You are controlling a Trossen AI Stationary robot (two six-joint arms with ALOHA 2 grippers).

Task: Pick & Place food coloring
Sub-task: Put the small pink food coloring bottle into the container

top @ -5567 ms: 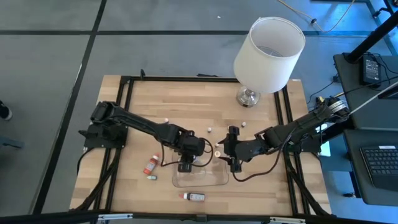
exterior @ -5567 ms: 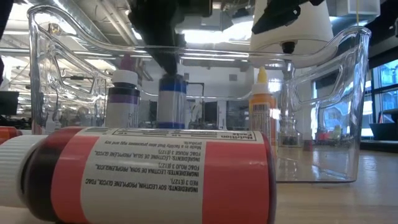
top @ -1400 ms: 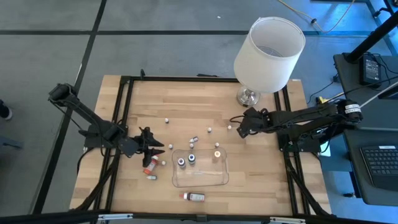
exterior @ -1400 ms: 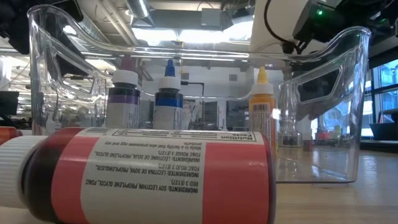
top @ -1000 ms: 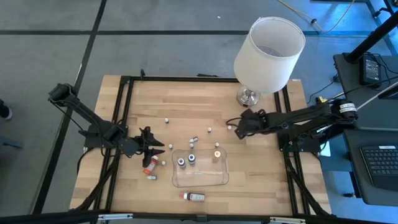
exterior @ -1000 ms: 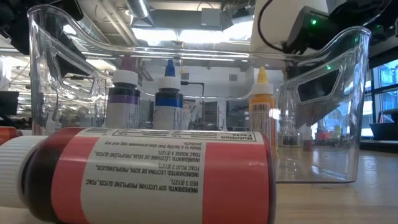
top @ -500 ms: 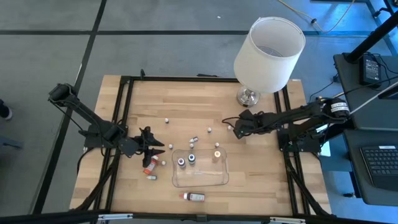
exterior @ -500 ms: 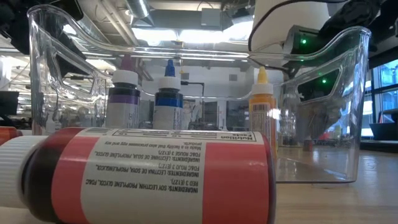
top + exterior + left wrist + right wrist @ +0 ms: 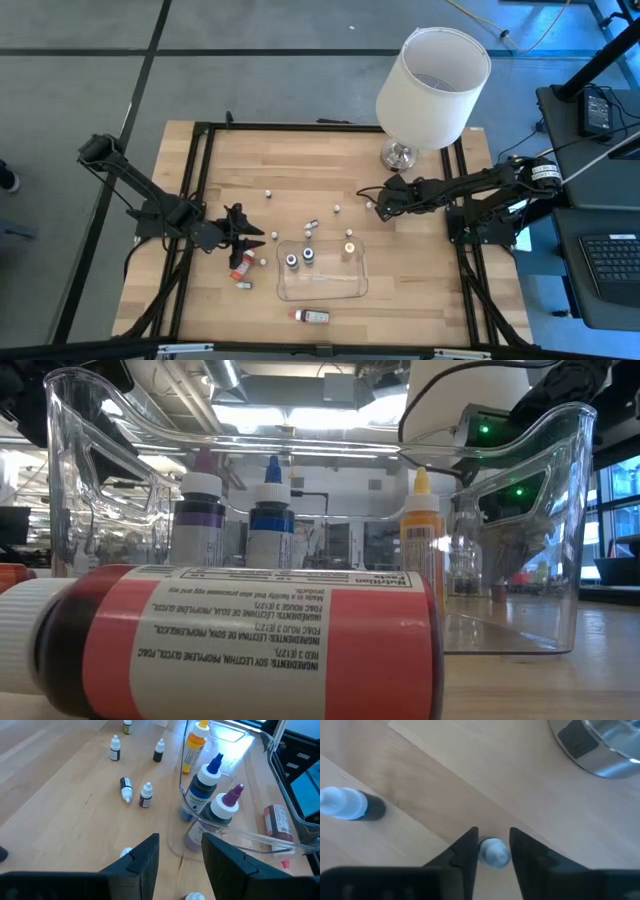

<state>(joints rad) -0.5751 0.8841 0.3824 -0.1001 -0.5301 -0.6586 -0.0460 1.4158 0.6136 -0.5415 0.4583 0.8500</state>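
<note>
Food coloring bottles point(image 9: 307, 258) were small plastic cylinders with pointed caps: you had 3 upright in the clear tray point(image 9: 322, 290), purple, blue and orange tipped, their labels blurred through its curved wall. More lay scattered on the pale wood-grain table point(image 9: 420, 270); a red one point(image 9: 230, 640) lay on its side in front of the tray, filling the low view and cut off at its edge. Your right gripper point(image 9: 490, 845) sat low near the lamp point(image 9: 432, 72) base, with a white-capped bottle point(image 9: 494, 853) between its fingers point(image 9: 466, 847), which stood close on either side; you could not tell whether they touched it. Your left gripper point(image 9: 180, 855) hung beside the tray, its fingers apart around nothing.
</note>
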